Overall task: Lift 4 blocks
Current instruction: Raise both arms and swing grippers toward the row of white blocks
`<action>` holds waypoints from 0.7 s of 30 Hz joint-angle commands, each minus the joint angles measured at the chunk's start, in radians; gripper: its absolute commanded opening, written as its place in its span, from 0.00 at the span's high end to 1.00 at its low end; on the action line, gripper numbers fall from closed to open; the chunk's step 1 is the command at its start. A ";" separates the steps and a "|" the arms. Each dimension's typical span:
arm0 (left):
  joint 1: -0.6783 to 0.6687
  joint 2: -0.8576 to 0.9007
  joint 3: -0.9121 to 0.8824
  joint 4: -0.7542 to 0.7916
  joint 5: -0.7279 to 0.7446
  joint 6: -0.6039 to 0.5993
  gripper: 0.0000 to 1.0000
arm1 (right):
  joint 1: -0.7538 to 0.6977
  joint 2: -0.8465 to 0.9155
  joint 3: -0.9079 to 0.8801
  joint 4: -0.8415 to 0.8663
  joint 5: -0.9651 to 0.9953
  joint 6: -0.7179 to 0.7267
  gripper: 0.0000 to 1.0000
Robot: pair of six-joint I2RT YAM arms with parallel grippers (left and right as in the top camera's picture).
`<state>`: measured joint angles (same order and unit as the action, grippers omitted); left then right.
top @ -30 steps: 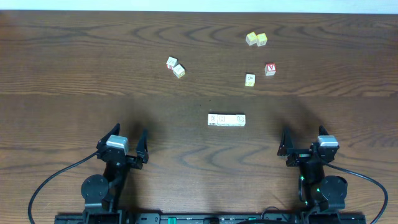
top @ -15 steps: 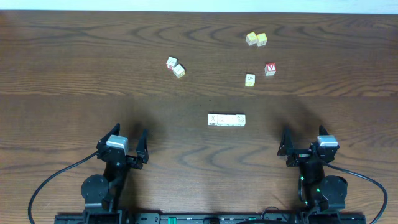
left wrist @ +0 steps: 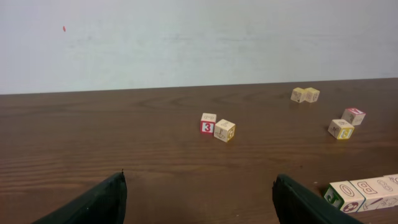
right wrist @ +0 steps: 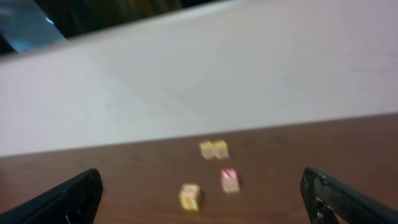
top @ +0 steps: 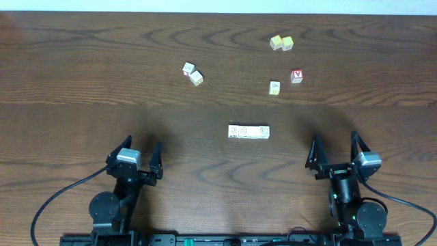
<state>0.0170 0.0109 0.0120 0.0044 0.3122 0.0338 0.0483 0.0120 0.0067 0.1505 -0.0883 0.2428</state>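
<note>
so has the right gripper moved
Yes: the right gripper has risen a little, with barely any sideways or forward movement; the block row stayed put.

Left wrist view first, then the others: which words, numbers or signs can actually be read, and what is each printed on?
"3": white, on the red side face of a cube, left wrist view.
Row of blocks: printed marks, cut off by the frame edge, not surely readable.
Scattered cubes in the overhead and right wrist views: too small or blurred.
</note>
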 commanded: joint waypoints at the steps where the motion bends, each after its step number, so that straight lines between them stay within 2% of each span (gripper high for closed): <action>1: 0.003 -0.007 -0.008 -0.049 0.017 0.011 0.25 | 0.011 -0.005 -0.001 0.053 -0.060 0.048 0.01; 4: 0.003 -0.007 -0.008 -0.049 0.017 0.011 0.25 | 0.011 -0.005 -0.001 0.095 -0.060 0.045 0.01; 12: 0.003 -0.007 -0.008 -0.049 0.017 0.011 0.25 | 0.011 -0.005 0.016 0.214 -0.058 -0.086 0.01; 21: 0.003 -0.007 -0.008 -0.049 0.017 0.011 0.25 | 0.010 0.031 0.145 0.152 -0.043 -0.162 0.01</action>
<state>0.0170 0.0109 0.0120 0.0040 0.3122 0.0341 0.0483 0.0185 0.0906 0.3202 -0.1383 0.1314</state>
